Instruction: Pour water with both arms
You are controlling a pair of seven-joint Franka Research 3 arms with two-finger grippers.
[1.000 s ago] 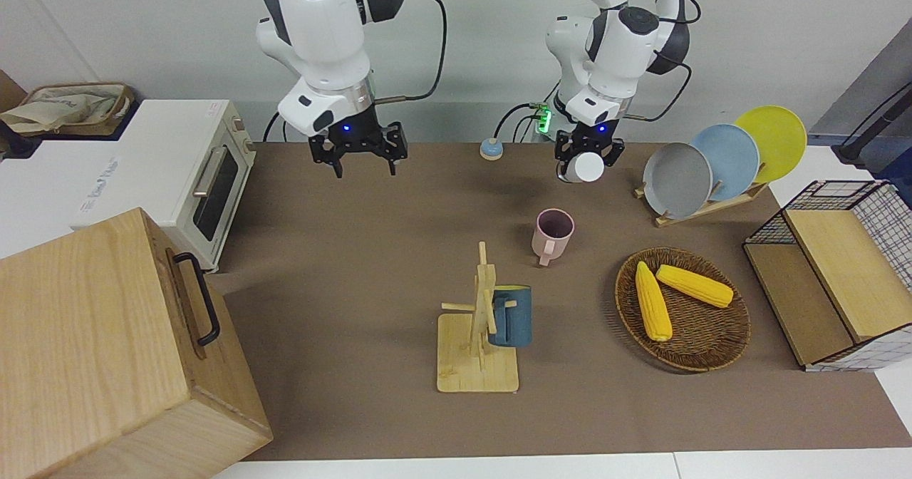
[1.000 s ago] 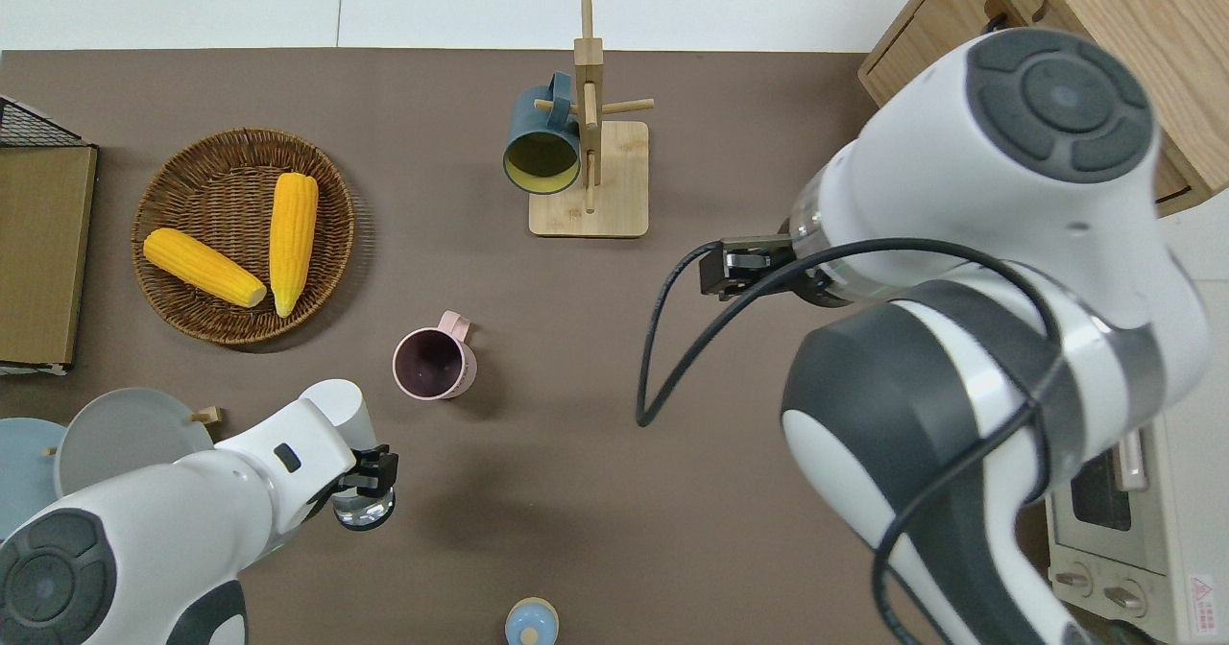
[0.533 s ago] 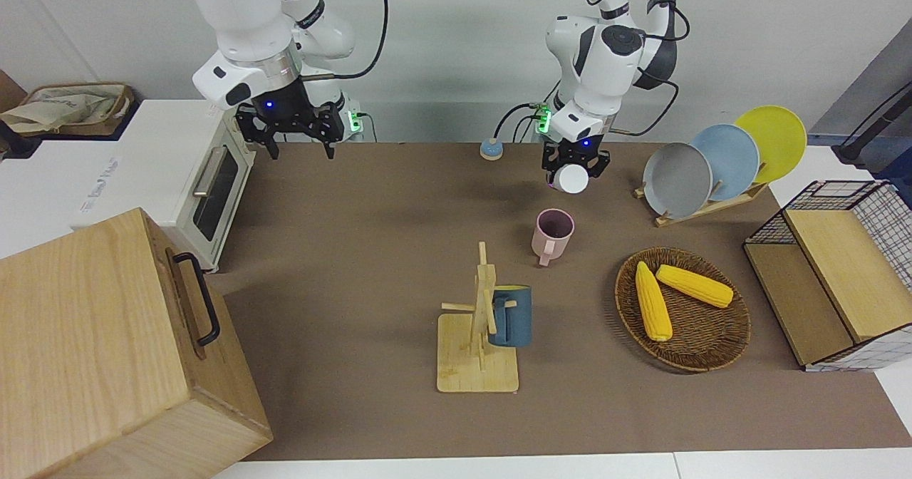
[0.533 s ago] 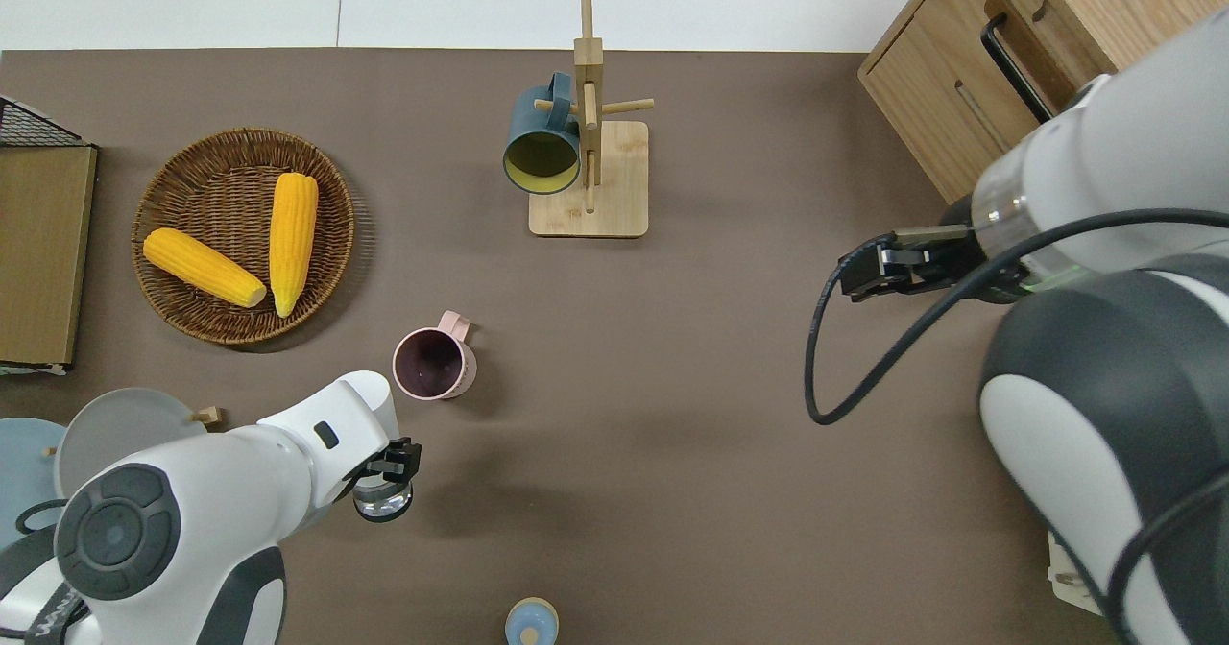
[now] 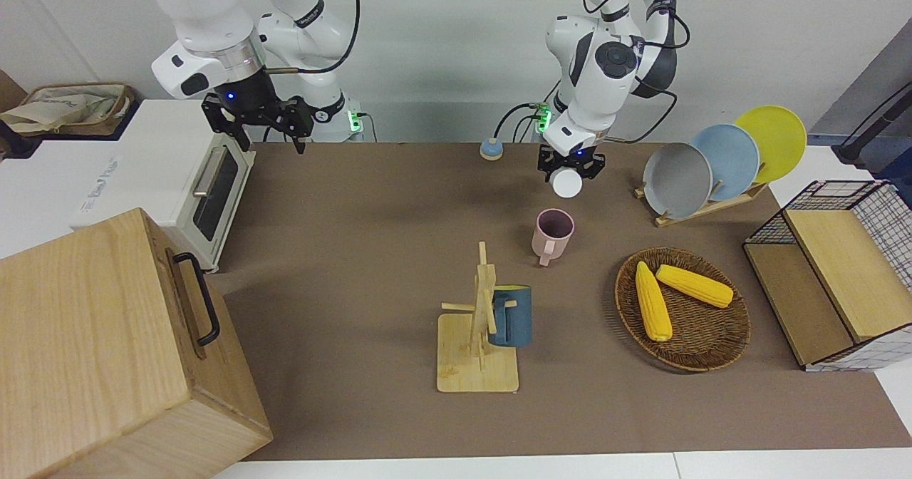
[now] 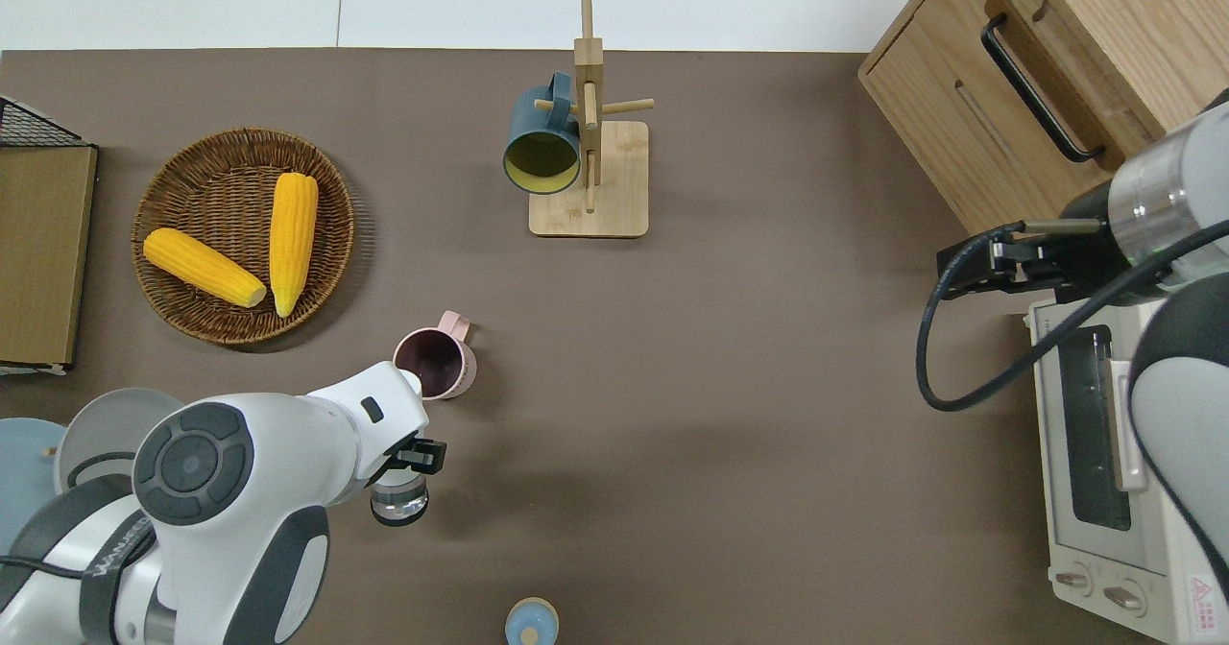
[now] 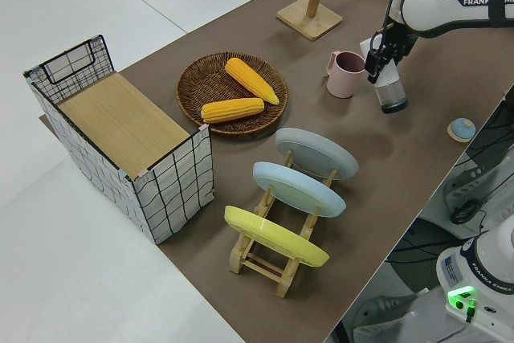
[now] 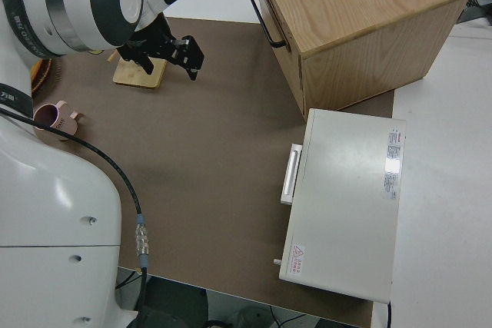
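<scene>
Beside pink mug [image 6: 434, 364], left gripper [image 6: 403, 477] clamps clear glass [image 6: 399, 505] (white-topped); right gripper [image 5: 258, 119] splayed.

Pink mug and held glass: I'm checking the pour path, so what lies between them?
Only bare brown table separates the pink mug from the glass in the left gripper, per the overhead view.

I see the mug [image 6: 434, 364] on the table [image 6: 730, 415], the basket [image 6: 192, 285] beside it toward my left arm's end, two corn cobs [image 6: 292, 228] in it, the mug rack [image 6: 588, 179] farther out.
</scene>
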